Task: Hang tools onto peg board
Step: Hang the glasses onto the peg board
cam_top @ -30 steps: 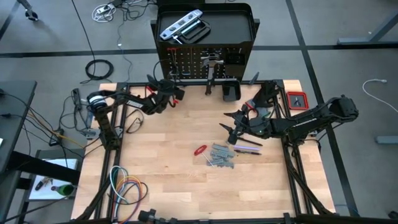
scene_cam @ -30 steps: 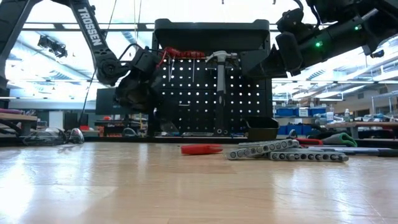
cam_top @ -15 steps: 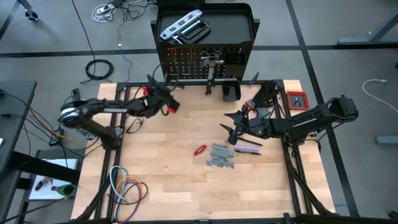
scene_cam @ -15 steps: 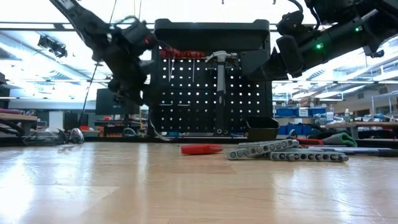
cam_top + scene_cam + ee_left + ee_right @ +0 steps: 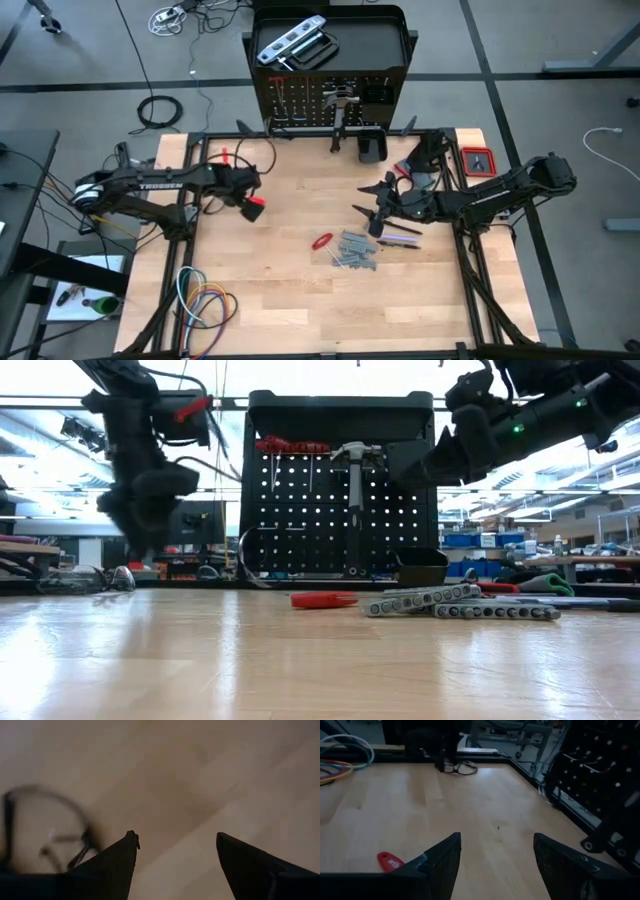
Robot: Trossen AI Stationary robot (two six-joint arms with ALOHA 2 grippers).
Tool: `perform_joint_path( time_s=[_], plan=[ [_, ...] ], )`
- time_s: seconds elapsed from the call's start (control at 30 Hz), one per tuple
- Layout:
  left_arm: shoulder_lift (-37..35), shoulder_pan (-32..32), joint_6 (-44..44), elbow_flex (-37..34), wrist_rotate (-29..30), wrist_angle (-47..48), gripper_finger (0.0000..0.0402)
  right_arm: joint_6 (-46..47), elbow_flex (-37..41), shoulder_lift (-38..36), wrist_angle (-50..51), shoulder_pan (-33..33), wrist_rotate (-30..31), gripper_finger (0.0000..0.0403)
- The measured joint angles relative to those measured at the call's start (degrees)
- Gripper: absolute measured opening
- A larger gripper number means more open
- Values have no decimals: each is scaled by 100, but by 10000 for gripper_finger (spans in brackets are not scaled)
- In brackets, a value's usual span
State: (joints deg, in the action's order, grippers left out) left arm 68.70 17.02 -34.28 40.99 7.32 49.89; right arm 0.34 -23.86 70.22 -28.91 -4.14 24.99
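**Both grippers empty above the table; loose tools lie at centre**

The left gripper (image 5: 252,203) hangs over the wooden table (image 5: 280,290) at about nine o'clock from the table's middle, its fingers (image 5: 117,862) spread apart with only bare wood showing between them. A pair of dark-framed glasses lies blurred on the table beside it in the left wrist view.

The right gripper (image 5: 372,212) hovers at roughly three o'clock from the middle, jaws likewise parted and holding nothing; its fingertips (image 5: 445,855) frame open tabletop.

Just at five o'clock from the right gripper lies a cluster of grey perforated beams (image 5: 352,250), touching one another, with the red-handled pliers (image 5: 322,241) just beside them at their nine o'clock. A dark pen (image 5: 400,238) rests next to the beams at their two o'clock.

At twelve o'clock, on the table's far edge, stands the peg board (image 5: 330,100). A hammer (image 5: 354,470) hangs upright on its face, and red-handled tools (image 5: 290,447) hang along its top row. On the tray above it lie a silver level (image 5: 290,38) and a black clamp (image 5: 312,52).

Coloured cables (image 5: 203,300) coil at seven o'clock near the table's corner.
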Motion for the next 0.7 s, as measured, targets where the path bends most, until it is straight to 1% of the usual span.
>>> perform_joint_path(
  time_s=[0.1,0.2,0.3,0.4,0.5,0.6,0.7],
  plan=[
    [18,-21,-342,0,520,297,269,-45,0,0,-22,0,-25,254],
    [18,-20,-549,0,1038,402,268,-56,0,0,-74,39,-68,254],
    [20,-6,-677,0,1250,560,268,-58,-2,-2,-109,63,-109,254],
    [43,136,-829,-6,1488,832,262,-100,-2,-2,-128,63,-111,254],
    [38,374,-804,-184,1473,635,248,-104,-2,-2,-145,63,-115,254],
    [40,651,-538,-481,1118,213,233,-142,-2,-2,-153,63,-116,254],
    [40,853,-368,-786,994,-275,223,-145,-2,-2,-153,52,-118,254]
  ],
)
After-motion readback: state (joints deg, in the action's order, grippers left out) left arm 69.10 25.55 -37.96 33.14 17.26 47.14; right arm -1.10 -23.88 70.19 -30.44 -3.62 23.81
